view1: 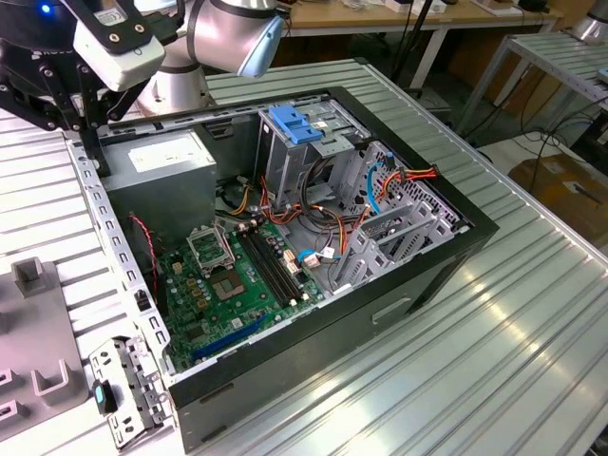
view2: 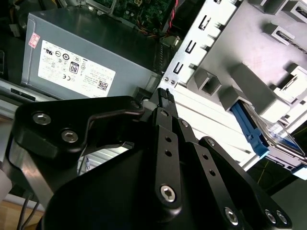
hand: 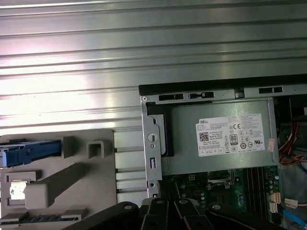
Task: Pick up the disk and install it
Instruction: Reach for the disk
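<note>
Disk [hand: 31,151] sits in grey fixture [hand: 72,182], not picked, not installed. Exterior view: tool [view1: 95,161] at case's [view1: 408,285] 10 o'clock, carrying nothing; opening cannot be told.

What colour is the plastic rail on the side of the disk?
Blue. The rail along the disk shows best in the second wrist view.
</note>
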`<state>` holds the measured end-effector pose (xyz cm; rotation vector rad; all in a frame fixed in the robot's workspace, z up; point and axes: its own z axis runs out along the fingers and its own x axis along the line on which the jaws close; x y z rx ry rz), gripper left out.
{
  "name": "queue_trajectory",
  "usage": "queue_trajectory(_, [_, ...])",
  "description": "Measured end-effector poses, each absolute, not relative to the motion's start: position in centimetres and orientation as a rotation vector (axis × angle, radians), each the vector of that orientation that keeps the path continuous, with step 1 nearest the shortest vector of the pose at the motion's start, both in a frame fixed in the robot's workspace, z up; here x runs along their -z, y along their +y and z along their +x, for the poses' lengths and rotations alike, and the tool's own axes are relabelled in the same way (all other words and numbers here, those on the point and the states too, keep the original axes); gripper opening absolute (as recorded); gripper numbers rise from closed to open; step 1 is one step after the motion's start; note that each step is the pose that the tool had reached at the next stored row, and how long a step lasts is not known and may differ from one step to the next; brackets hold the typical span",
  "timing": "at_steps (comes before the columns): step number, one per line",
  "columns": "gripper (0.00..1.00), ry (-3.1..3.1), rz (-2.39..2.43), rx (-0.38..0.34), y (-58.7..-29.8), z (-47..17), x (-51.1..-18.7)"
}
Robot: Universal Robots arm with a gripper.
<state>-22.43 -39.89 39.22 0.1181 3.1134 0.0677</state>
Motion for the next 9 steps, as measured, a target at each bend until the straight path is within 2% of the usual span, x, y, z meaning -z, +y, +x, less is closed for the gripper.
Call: queue_trajectory(9, [0.11,3.113,0.118,-0.068,-39.89,-23.12,-39.22])
